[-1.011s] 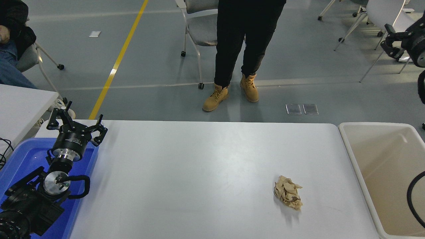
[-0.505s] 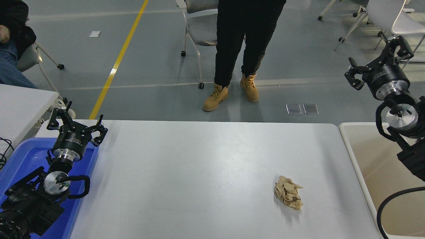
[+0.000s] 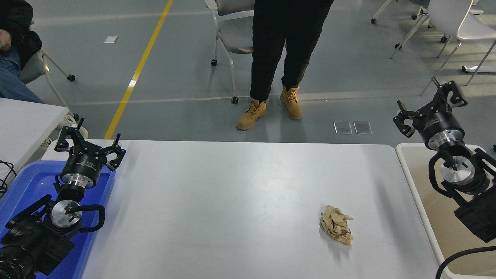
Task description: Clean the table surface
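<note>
Even, bright overhead light. The table surface (image 3: 232,201) carries a soft pale sheen near its middle, no hard glare. The crumpled paper (image 3: 336,229) throws a faint short shadow toward the camera. Sunlit patch on the floor (image 3: 348,77) at upper right. Focus sharp throughout; no motion blur.

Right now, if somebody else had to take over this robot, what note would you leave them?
Left hand: open, empty, parked over the blue tray at the table's left end.
Right hand: open, empty, raised above the far end of the beige bin, beyond the table's right edge.
Table surface: one crumpled tan paper wad lies on it, right of centre, near the bin.
Done: nothing visibly; the wad is untouched.
Left: pick up the wad, likely drop it in the bin.
</note>
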Controlling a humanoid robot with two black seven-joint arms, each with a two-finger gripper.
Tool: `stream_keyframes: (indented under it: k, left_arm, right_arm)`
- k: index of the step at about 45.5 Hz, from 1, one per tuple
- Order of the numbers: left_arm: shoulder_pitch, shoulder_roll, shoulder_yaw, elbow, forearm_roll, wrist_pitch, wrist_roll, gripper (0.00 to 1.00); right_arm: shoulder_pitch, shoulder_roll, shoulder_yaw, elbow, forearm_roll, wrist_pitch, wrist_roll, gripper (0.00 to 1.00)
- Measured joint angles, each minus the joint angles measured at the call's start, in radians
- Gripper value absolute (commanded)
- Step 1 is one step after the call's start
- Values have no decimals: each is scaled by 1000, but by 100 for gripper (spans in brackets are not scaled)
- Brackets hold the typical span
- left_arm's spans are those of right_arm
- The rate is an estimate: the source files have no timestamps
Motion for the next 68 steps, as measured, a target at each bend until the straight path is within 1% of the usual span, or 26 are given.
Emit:
stream_keyframes:
  k: [13, 20, 25, 33, 41, 47, 53, 60, 68]
  left_arm:
    - [0, 0, 0, 0, 0, 0, 0, 100]
    - [0, 0, 0, -1, 0, 0, 0, 100]
    - [0, 0, 0, -1, 0, 0, 0, 100]
    - [0, 0, 0, 0, 0, 0, 0, 100]
    - [0, 0, 0, 0, 0, 0, 0, 100]
    - [0, 0, 0, 0, 0, 0, 0, 100]
    - [0, 0, 0, 0, 0, 0, 0, 100]
    - [0, 0, 0, 0, 0, 0, 0, 100]
    - [0, 0, 0, 0, 0, 0, 0, 100]
  right_arm:
    - [13, -32, -19, -11, -2, 2, 2, 98]
    - [37, -77, -84, -17, -8, 3, 1, 98]
    - [72, -129, -206, -20, -11, 3, 0, 98]
    - [170, -198, -464, -21, -5, 5, -1, 98]
    - [247, -247, -595, -23, -38, 21, 0, 98]
    - [322, -268, -661, -21, -164, 68, 0, 98]
    - [404, -279, -742, -16, -360, 125, 0, 98]
    - [506, -283, -855, -9, -596, 222, 0, 98]
    - [606, -276, -956, 16, -796, 320, 2, 98]
